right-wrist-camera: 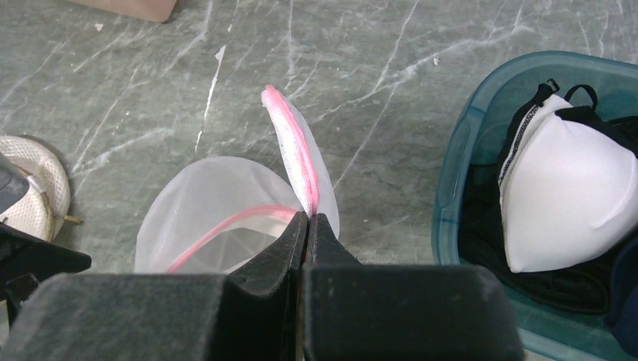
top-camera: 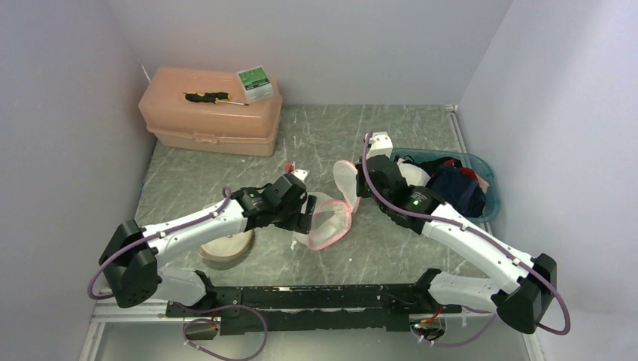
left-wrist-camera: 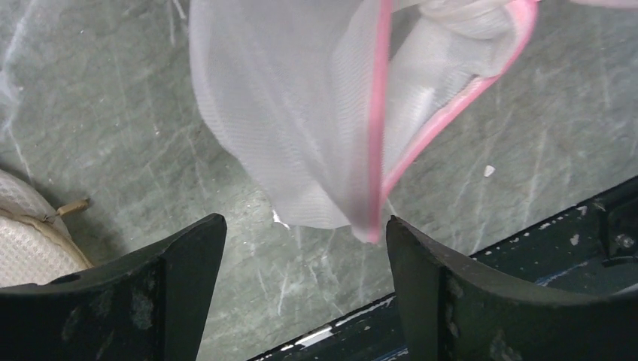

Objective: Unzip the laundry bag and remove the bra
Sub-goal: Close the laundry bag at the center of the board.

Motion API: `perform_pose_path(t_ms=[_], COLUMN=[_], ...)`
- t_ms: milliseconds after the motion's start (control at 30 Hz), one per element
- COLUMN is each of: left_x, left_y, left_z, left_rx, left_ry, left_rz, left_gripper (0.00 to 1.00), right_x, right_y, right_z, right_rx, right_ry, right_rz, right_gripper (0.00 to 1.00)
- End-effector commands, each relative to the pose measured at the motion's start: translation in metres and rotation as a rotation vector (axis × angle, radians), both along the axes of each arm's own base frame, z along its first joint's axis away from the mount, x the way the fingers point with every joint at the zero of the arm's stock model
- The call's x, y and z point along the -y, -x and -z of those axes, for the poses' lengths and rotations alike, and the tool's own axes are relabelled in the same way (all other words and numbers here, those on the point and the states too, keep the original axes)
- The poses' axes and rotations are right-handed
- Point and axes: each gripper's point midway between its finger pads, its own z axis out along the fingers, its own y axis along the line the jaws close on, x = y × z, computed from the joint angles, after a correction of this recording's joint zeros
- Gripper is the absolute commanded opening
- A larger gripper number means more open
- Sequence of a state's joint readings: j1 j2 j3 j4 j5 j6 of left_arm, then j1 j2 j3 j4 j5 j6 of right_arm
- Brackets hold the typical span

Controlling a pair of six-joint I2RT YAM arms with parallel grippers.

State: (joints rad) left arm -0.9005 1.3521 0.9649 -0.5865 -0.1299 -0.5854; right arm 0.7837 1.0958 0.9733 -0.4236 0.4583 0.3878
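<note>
The laundry bag (top-camera: 331, 222) is white mesh with a pink zipper edge and hangs open above the table. My right gripper (right-wrist-camera: 307, 218) is shut on that pink edge (right-wrist-camera: 290, 143) and holds the bag (right-wrist-camera: 218, 203) up. In the top view the right gripper (top-camera: 356, 200) is at the bag's right side. My left gripper (left-wrist-camera: 305, 222) is open just below the bag's (left-wrist-camera: 301, 113) lower tip, with nothing between its fingers (left-wrist-camera: 173, 278). A round cream mesh bag lies on the table under the left arm. It also shows in both wrist views.
A teal basket (top-camera: 485, 165) of dark clothes stands at the right, with a white padded cup (right-wrist-camera: 557, 203) in it. A peach toolbox (top-camera: 211, 120) at the back left carries a screwdriver (top-camera: 207, 98) and a small green box (top-camera: 254, 83). A black rail (top-camera: 301, 297) runs along the near edge.
</note>
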Motion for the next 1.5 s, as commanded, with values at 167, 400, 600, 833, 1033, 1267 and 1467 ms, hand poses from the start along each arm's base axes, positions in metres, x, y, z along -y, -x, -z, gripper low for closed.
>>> perform_pose_path(t_ms=[167, 400, 600, 833, 1033, 1267, 1467], left_x=[0.031, 0.026, 0.024, 0.034, 0.037, 0.029, 0.030], left_y=[0.007, 0.008, 0.003, -0.005, -0.022, -0.039, -0.038], left_z=[-0.024, 0.005, 0.014, -0.080, -0.156, -0.100, -0.069], left_rx=[0.079, 0.039, 0.031, 0.149, 0.027, -0.274, -0.336], left_ry=[0.002, -0.144, -0.217, 0.007, 0.482, 0.700, 0.691], left_rz=[0.028, 0.016, -0.006, -0.037, -0.093, -0.208, -0.212], left_gripper=[0.81, 0.61, 0.20, 0.03, 0.03, 0.03, 0.03], right_x=[-0.001, 0.001, 0.005, 0.019, 0.015, 0.020, 0.032], right_y=[-0.001, 0.003, 0.011, 0.025, 0.038, 0.038, 0.040], right_z=[-0.020, -0.026, -0.047, -0.127, -0.146, -0.090, -0.096], right_rx=[0.019, 0.017, 0.038, 0.208, 0.284, 0.195, 0.208], right_ry=[-0.057, -0.068, -0.101, -0.158, -0.183, -0.115, -0.095], right_rz=[0.008, 0.005, -0.008, -0.067, -0.166, -0.138, -0.092], right_gripper=[0.00, 0.00, 0.00, 0.00, 0.00, 0.00, 0.00])
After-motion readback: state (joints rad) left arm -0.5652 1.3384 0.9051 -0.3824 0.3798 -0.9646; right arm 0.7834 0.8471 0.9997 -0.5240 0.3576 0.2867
